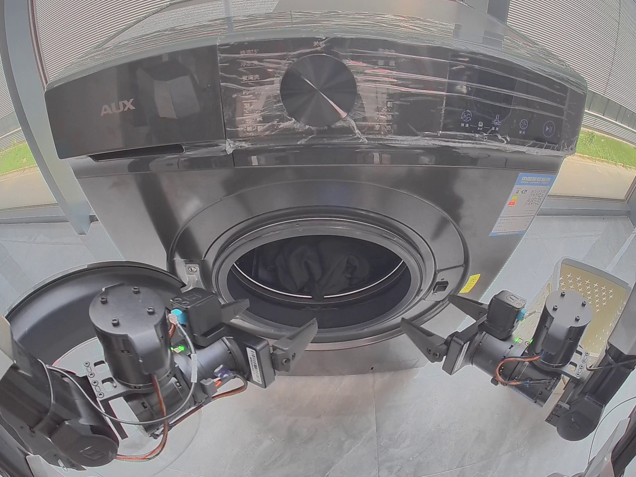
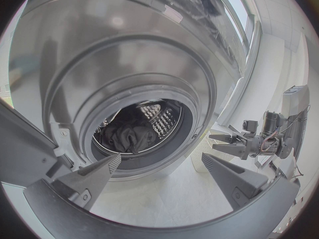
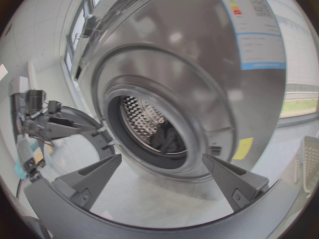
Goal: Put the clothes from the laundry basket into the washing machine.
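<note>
Nearest, both arms are held low and roughly level before the washing machine (image 1: 165,193), forearms angled inward so the two tools point at its round opening (image 1: 371,293) from either side. The left tool (image 1: 280,313) has its fingers spread wide and holds nothing. Its own wrist view frames pale tiled floor (image 2: 172,190) and the opening's lower rim in the gap. The right tool (image 1: 428,310) is likewise spread wide and empty, apart from the machine's front. Between and below the two tools lies a free stretch of floor. The door (image 1: 59,299) is swung fully open on the robot's left, just behind the left arm's wrist. The laundry basket (image 1: 596,293), white and perforated, stands on the floor to the right, partly hidden behind the right arm, so its inside cannot be made out. Farther on, the machine fills the middle of the head view, with neither tool across its opening. The dark clothes (image 2: 128,138) lie bunched at the bottom of the drum. The left wrist view shows them plainly against the perforated drum wall (image 2: 162,118), while the right wrist view catches a smaller dark part of them past the rim.
</note>
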Controlling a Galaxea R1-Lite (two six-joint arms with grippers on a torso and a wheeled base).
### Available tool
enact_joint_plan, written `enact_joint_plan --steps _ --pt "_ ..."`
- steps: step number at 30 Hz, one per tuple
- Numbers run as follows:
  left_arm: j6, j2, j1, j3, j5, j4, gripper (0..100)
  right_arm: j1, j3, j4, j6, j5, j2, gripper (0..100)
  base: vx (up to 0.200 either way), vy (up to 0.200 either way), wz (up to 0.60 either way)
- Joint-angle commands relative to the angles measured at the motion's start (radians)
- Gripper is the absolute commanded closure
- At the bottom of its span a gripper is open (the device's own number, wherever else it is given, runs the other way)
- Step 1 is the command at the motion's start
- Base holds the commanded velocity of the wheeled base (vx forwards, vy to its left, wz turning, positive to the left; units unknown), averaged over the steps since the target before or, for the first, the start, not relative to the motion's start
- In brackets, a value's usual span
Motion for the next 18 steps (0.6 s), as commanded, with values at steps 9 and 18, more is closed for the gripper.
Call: enact_joint_plan --steps 9,18 --pt "0.054 -0.050 0.024 0.031 0.013 -0.006 0 -0.064 0.055 0.001 -0.027 -0.109 -0.043 0 -0.133 0.000 0.00" --pt "0.056 -0.077 0.050 0.092 0.016 -0.012 0 -0.064 0.066 0.002 -0.027 -0.124 -0.043 0 -0.200 0.000 0.00"
